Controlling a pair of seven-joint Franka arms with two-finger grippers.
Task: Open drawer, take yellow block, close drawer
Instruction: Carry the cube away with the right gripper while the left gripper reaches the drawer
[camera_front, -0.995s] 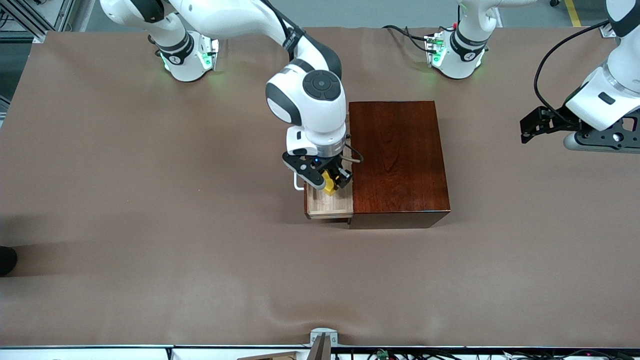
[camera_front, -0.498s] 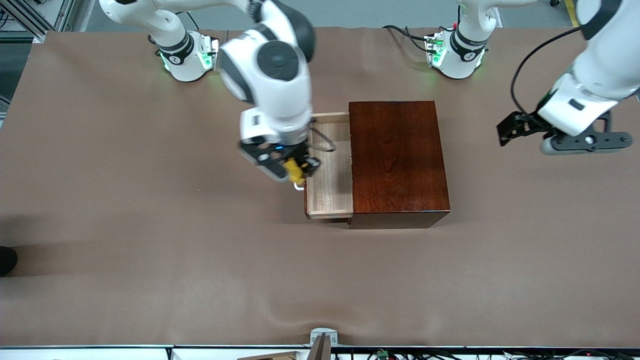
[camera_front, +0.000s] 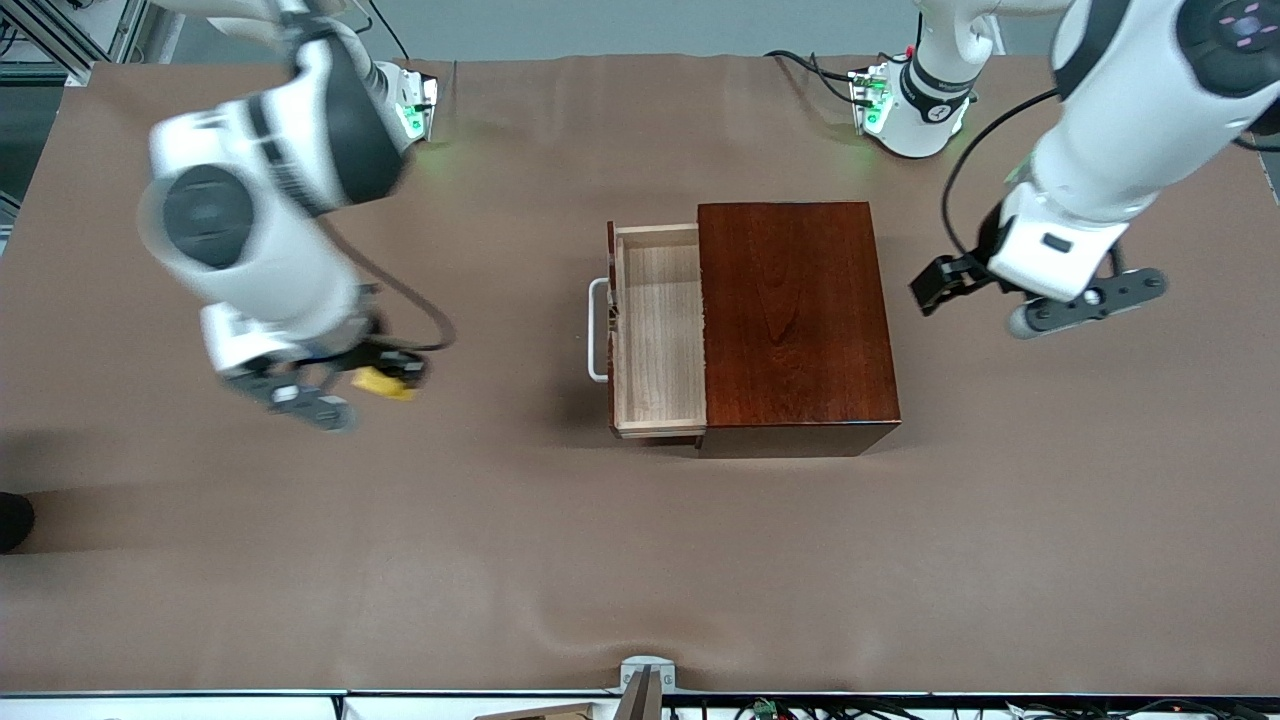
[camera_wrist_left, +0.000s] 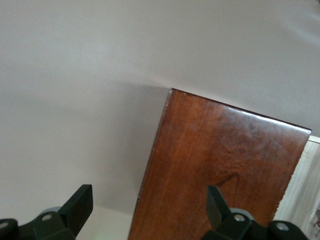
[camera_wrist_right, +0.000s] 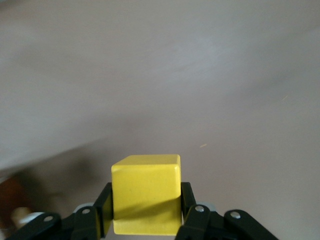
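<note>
While the drawer (camera_front: 658, 330) is standing open, the right tool (camera_front: 375, 385) is gripping the yellow block (camera_front: 383, 383) over the table (camera_front: 500, 550); the left tool (camera_wrist_left: 147, 207), spread wide, is hanging beside the box (camera_front: 795, 320).

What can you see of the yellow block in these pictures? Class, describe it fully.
The yellow block is a small, bright yellow cube with smooth, matte faces and crisp edges; its material cannot be told. It is out of the drawer, clamped on two opposite sides by the right gripper, which is shut on it. It hangs in the air over bare brown table toward the right arm's end. Only the gripper's fingers touch it.
</note>
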